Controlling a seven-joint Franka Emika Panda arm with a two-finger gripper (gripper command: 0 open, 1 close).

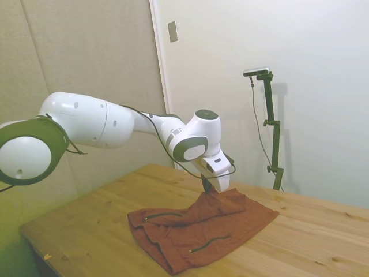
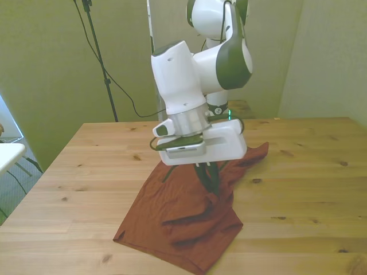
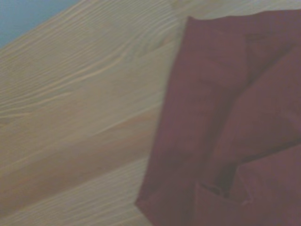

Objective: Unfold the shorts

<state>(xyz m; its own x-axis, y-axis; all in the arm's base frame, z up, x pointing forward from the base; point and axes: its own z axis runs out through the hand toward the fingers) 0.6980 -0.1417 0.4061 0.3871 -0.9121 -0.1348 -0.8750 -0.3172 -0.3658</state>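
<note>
Front view shows claw (image 2: 209, 179) pinching shorts (image 2: 183, 215), side view shows pocket zippers (image 1: 210, 241).

One shorts (image 1: 196, 231), one arm (image 1: 104, 124), one wooden table (image 1: 311, 231)

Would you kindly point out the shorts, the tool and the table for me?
shorts (image 1: 173, 242): side view, flat front panel between the two zipper slits.
tool (image 2: 207, 175): front view, dark fingertips pinching a raised fold of fabric.
table (image 1: 86, 225): side view, bare wood beside the shorts.
</note>
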